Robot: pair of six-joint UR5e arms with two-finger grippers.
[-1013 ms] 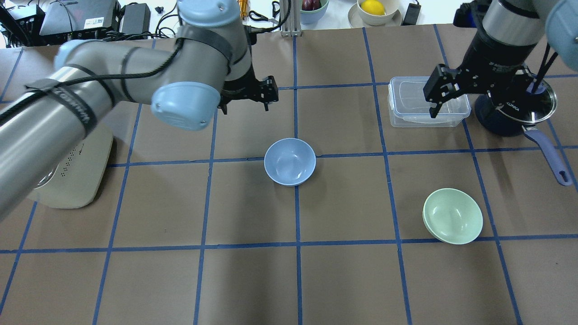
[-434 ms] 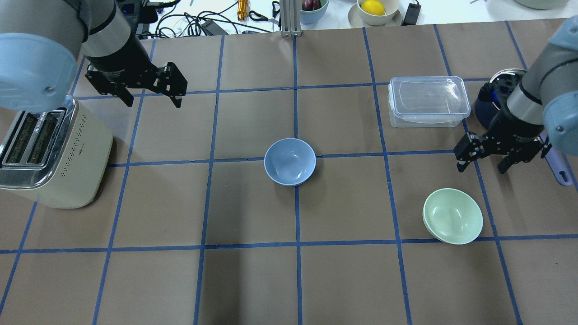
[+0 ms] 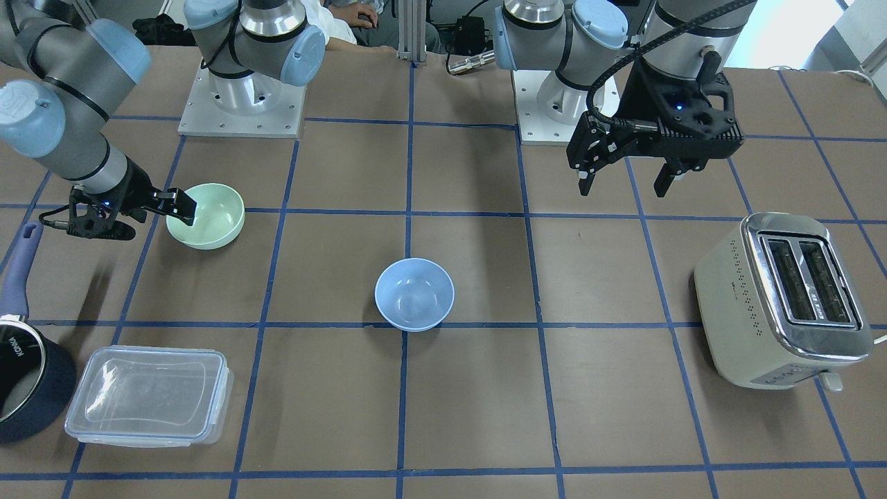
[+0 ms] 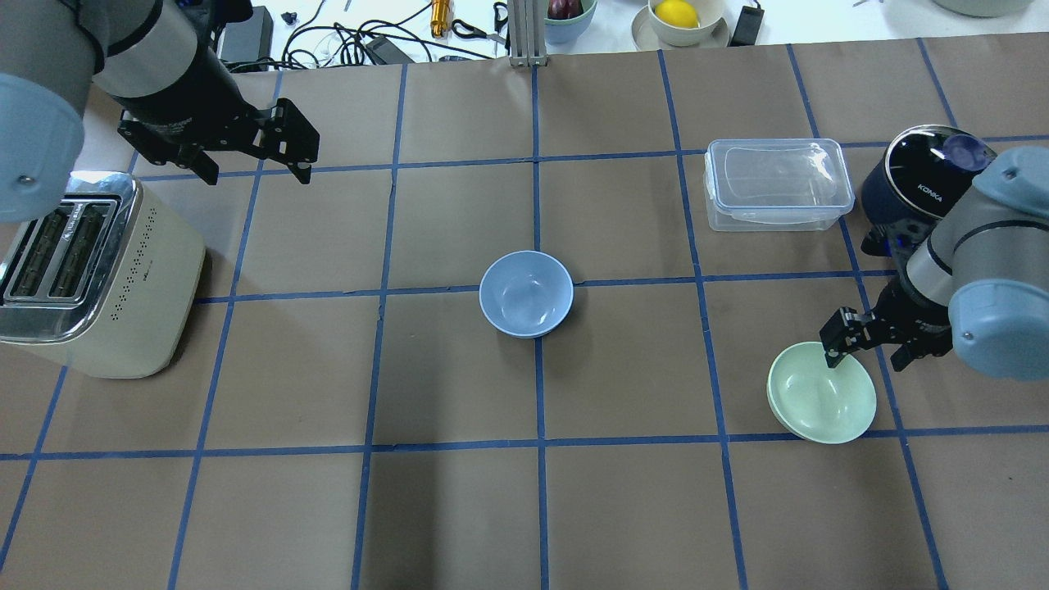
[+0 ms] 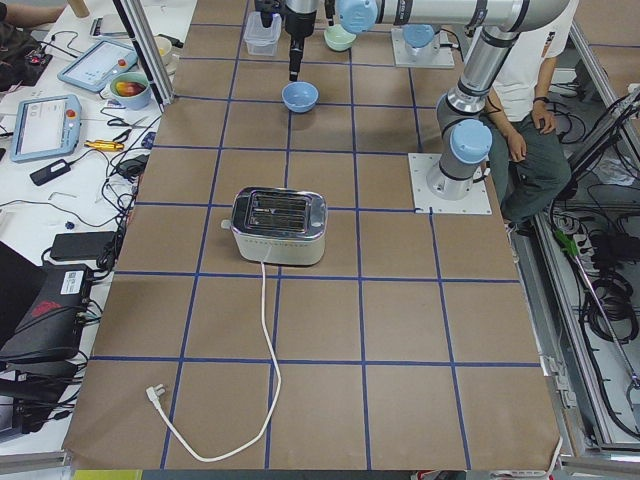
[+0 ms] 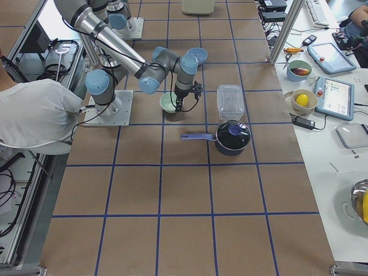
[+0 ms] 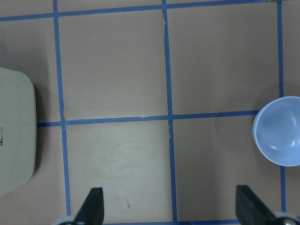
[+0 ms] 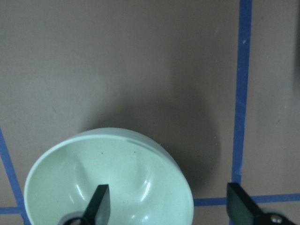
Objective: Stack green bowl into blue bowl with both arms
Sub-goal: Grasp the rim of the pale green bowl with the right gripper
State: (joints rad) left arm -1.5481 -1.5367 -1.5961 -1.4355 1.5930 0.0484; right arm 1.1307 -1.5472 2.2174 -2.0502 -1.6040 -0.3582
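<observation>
The green bowl [image 4: 821, 393] stands upright on the right side of the table; it also shows in the front view [image 3: 208, 216] and the right wrist view [image 8: 108, 183]. My right gripper [image 4: 866, 358] is open and low at the bowl's far right rim, with one finger over the bowl and the other out past it, both still above the rim. The blue bowl [image 4: 526, 292] stands empty at the table's middle and shows at the right edge of the left wrist view [image 7: 279, 138]. My left gripper [image 4: 258, 174] is open and empty, held high at the far left, well away from both bowls.
A cream toaster [image 4: 98, 279] stands at the left, below the left arm. A clear lidded container [image 4: 777, 184] and a dark navy saucepan [image 4: 918, 188] stand behind the green bowl. Bowls with fruit [image 4: 678, 20] and cables lie beyond the table's far edge.
My right gripper moved from over the clear container toward the near side and came down over the green bowl's rim. My left arm swung from the middle back to the far left.
</observation>
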